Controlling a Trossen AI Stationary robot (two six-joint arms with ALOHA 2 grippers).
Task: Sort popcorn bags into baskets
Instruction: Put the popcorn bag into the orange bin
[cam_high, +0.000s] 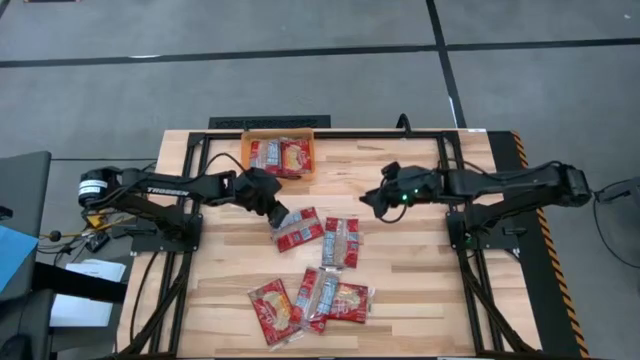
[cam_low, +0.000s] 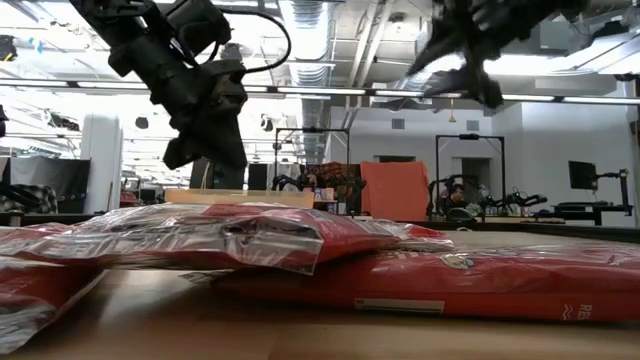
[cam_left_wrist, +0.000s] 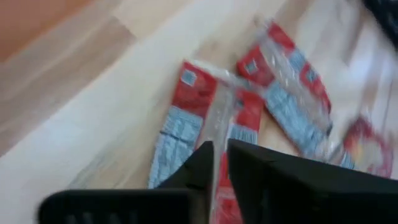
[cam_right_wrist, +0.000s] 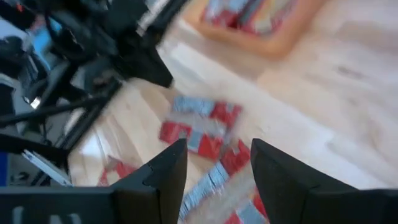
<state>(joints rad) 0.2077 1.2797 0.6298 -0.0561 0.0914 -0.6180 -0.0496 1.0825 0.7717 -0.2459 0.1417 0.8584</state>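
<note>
The orange basket (cam_high: 246, 160) stands at the table's far edge, and red popcorn bags (cam_high: 280, 155) lie flat inside it. Several more bags lie on the wood: two mid-table (cam_high: 297, 229) (cam_high: 340, 241) and a loose overlapping cluster near the front edge (cam_high: 318, 297). My left gripper (cam_high: 279, 214) hovers just above the left mid-table bag (cam_left_wrist: 186, 118), fingers shut and clear of it (cam_low: 205, 155). My right gripper (cam_high: 368, 203) hangs open, high above the table (cam_low: 462, 85), right of the mid-table bags (cam_right_wrist: 199, 127).
Bare wood lies right of the bags and between them and the basket. The black arm mounts (cam_high: 175, 225) (cam_high: 480, 225) stand on the table's left and right sides. In the low view the near bags (cam_low: 300, 250) fill the foreground.
</note>
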